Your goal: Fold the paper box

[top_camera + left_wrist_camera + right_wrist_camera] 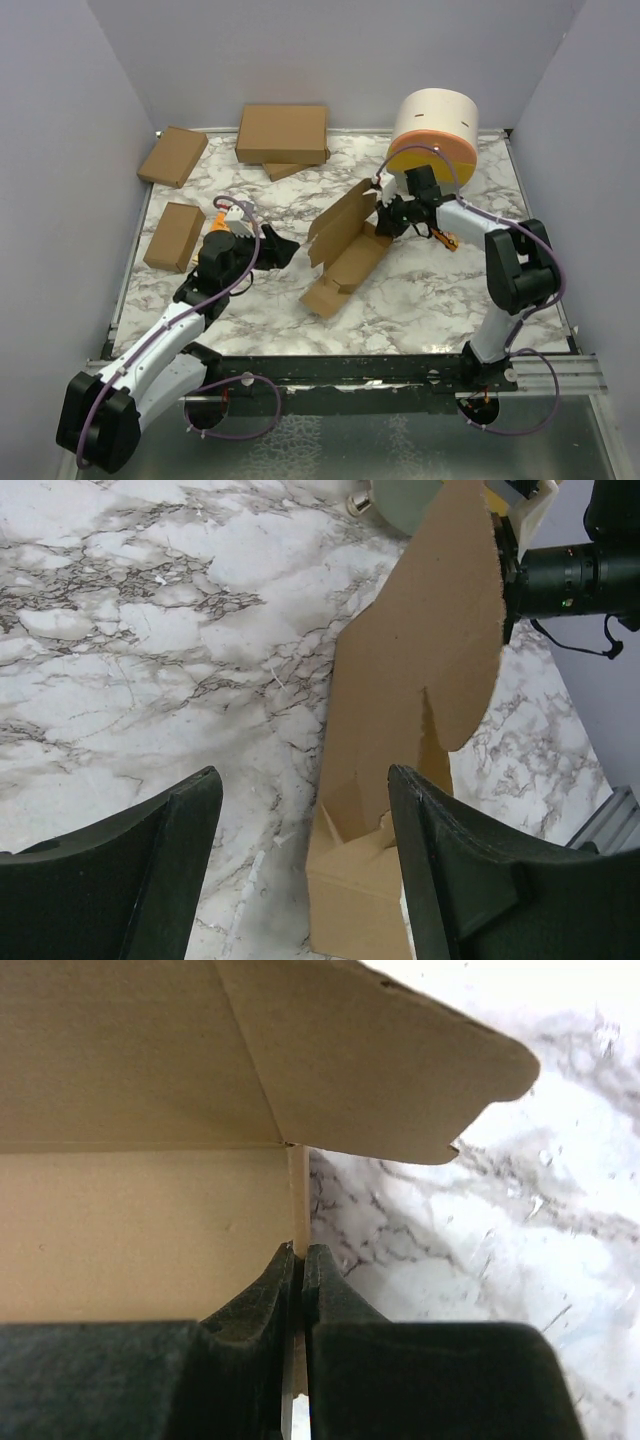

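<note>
Far left first: two small brown cartons (172, 155) lie flat along the edge of the marble worktop (420, 300), one behind the other. A larger brown carton (282, 133) sits against the back wall.

Moving in, the left hand (272, 246) hangs well above the marble, just left of the action. It is released, with the jaws spread wide and nothing between them. Its own camera shows both dark fingers (150, 870) framing bare worktop, and brown cardboard rises just off the right-hand one.

Centre stage is the paper box (345, 262), lying slantwise on the worktop. It is half formed, an open trough with its near end still folded out. A tall panel stands tilted at its far left side.

Then the right hand (390, 215) is right at the far end of the box, and it is clenched. In the wrist view its fingers (335, 1310) are pressed together on a thin cardboard edge, with a round-cornered flap spread above them.

Just behind that hand stands a cream cylinder (435, 125) with an orange base.
</note>
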You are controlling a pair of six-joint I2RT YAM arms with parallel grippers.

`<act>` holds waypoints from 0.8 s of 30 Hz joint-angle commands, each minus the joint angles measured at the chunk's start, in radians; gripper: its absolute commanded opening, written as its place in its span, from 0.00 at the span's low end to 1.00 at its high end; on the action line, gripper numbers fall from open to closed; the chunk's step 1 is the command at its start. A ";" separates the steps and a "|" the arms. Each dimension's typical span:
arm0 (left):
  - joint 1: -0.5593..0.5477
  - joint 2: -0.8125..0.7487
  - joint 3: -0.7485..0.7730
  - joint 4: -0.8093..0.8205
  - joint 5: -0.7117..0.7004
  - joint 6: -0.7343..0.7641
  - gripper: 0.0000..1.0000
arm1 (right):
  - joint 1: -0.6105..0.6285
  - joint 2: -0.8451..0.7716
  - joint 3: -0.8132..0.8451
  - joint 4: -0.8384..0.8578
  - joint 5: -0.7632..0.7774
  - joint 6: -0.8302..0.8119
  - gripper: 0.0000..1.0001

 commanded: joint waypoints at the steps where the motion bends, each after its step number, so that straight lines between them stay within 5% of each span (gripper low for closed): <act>1: -0.003 -0.060 -0.031 0.033 -0.037 -0.050 0.70 | -0.047 -0.114 -0.077 0.092 -0.094 0.134 0.01; 12: -0.004 -0.240 -0.126 0.072 -0.126 -0.206 0.69 | -0.060 -0.398 -0.331 0.346 0.030 0.376 0.01; 19: -0.003 -0.220 -0.195 0.095 -0.125 -0.290 0.35 | -0.063 -0.426 -0.374 0.402 0.093 0.416 0.01; 24: -0.009 -0.108 -0.202 0.181 -0.040 -0.296 0.33 | -0.064 -0.421 -0.383 0.415 0.114 0.428 0.01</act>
